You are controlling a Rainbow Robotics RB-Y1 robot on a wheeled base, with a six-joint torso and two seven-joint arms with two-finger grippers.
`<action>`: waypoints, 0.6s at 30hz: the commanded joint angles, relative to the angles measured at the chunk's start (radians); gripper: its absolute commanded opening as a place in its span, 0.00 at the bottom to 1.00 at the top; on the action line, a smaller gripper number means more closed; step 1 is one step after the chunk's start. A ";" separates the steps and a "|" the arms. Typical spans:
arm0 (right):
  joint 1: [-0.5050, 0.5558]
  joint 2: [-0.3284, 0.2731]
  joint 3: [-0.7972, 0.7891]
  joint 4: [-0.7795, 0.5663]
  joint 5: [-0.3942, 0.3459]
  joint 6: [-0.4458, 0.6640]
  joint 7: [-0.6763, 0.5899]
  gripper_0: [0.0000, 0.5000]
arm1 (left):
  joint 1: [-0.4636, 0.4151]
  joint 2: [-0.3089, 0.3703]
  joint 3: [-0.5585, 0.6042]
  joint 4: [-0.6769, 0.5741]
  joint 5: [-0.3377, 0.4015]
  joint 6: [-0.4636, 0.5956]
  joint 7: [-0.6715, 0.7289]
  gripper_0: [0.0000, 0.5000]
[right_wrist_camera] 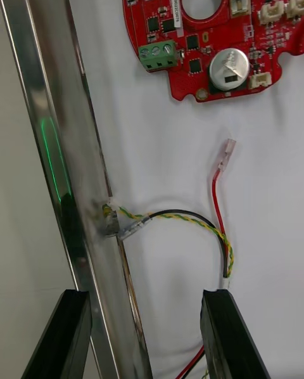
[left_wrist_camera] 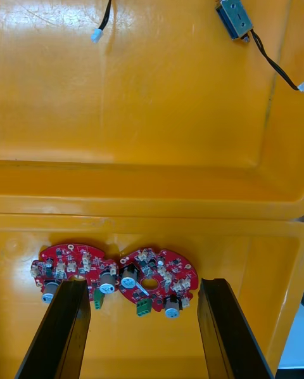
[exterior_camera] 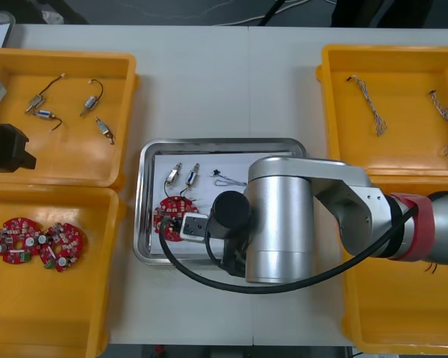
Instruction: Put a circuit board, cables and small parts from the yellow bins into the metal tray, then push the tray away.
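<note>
right gripper (right_wrist_camera: 145, 338), fingers apart over the red and yellow cable (right_wrist_camera: 190, 217) in the metal tray (right_wrist_camera: 57, 132): i'd lift straight, no snagging. left gripper (left_wrist_camera: 142, 334) idles apart over yellow bins (left_wrist_camera: 152, 100).

Finding: you are working in an electronics or robotics lab, at a kitting bench.

Grounds: your plain light table (exterior_camera: 209, 67) carries yellow bins (exterior_camera: 67, 160) at both sides, stocked by kind.
- One bin holds round red circuit boards (exterior_camera: 15, 239), populated with chips, connectors and green terminal blocks.
- Another holds small metal parts (exterior_camera: 43, 114) on wire leads.
- A third holds twisted cables (exterior_camera: 372, 108).

A shiny metal tray (exterior_camera: 145, 201) with a white lining sits between the bins. A silver robot arm (exterior_camera: 284, 224) with exposed black cabling reaches over the tray. Beyond the table's far edge, pale leads lie across a dark floor (exterior_camera: 172, 11).
</note>
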 commanded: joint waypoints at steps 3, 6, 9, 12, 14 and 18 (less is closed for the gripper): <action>-0.061 0.073 0.078 0.046 0.027 -0.018 0.040 1.00 | 0.018 0.046 0.032 -0.026 -0.006 -0.004 -0.082 1.00; -0.065 0.083 0.089 0.052 0.028 -0.018 0.043 1.00 | 0.018 0.046 0.032 -0.026 -0.006 -0.004 -0.082 1.00; -0.065 0.086 0.098 0.052 0.028 -0.020 0.048 1.00 | 0.018 0.046 0.032 -0.026 -0.006 -0.004 -0.082 1.00; -0.065 0.086 0.109 0.052 0.033 -0.021 0.052 1.00 | 0.018 0.046 0.032 -0.026 -0.006 -0.004 -0.082 1.00; -0.065 0.086 0.120 0.052 0.037 -0.023 0.052 1.00 | 0.018 0.046 0.032 -0.026 -0.006 -0.004 -0.082 1.00; -0.063 0.086 0.143 0.052 0.056 -0.026 0.052 1.00 | 0.018 0.046 0.032 -0.026 -0.006 -0.004 -0.082 1.00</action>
